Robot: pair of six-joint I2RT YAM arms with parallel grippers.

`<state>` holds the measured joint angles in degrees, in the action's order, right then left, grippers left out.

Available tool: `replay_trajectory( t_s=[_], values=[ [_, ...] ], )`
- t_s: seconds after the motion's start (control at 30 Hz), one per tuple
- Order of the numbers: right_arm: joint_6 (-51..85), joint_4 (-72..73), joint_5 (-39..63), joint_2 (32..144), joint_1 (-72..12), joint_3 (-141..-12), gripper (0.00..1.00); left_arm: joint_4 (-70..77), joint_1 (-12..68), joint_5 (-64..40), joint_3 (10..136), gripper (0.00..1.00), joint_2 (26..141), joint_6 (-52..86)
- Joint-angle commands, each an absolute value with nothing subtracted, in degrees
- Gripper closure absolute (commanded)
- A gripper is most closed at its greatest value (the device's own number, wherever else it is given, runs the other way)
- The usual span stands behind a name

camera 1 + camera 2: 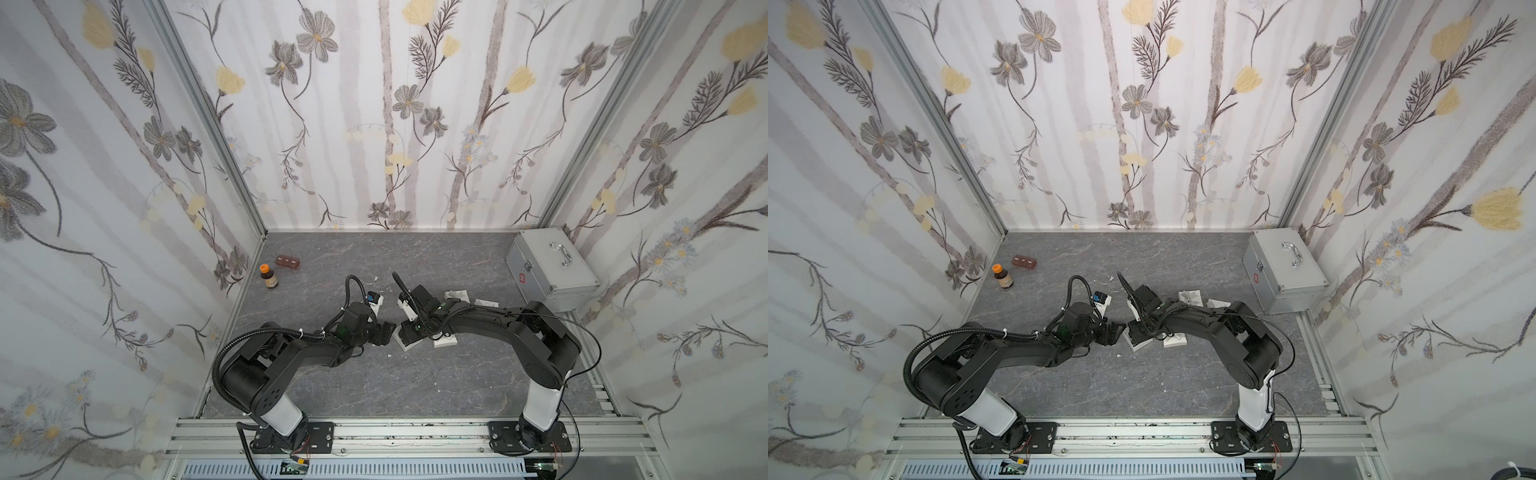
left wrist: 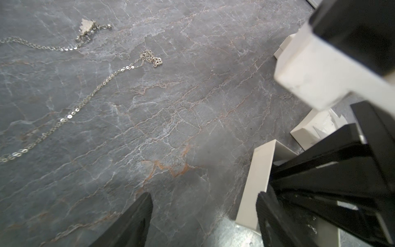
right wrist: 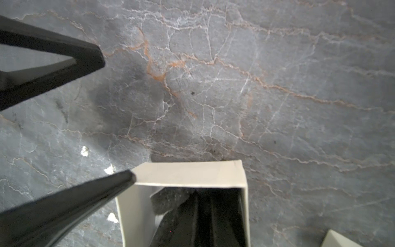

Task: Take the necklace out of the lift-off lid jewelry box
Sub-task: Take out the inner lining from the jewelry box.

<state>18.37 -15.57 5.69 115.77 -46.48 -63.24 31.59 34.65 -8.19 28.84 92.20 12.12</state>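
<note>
Inside the jewelry box your right end effector is clenched, left end effector released: lifting may drag the unheld box.

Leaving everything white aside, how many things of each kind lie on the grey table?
Silver case: 1
Bottle: 1
Brown block: 1
Necklace: 1
Total: 4

Soft, even light — left gripper blurred up close; top views bowed.
</note>
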Motion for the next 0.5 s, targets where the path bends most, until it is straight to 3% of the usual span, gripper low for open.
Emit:
replay_trajectory(
  t_s=[0.0, 0.47],
  values=[
    [18.1, -14.2, 9.8, 114.9, -46.0, -61.7, 0.95, 33.9, 34.5, -7.5, 28.3, 0.22, 93.0, 12.7],
    [18.6, -4.0, 22.0, 106.8, -41.6, -55.3, 0.99, 36.3, 34.5, -7.3, 27.6, 0.22, 94.5, 13.9]
  ],
)
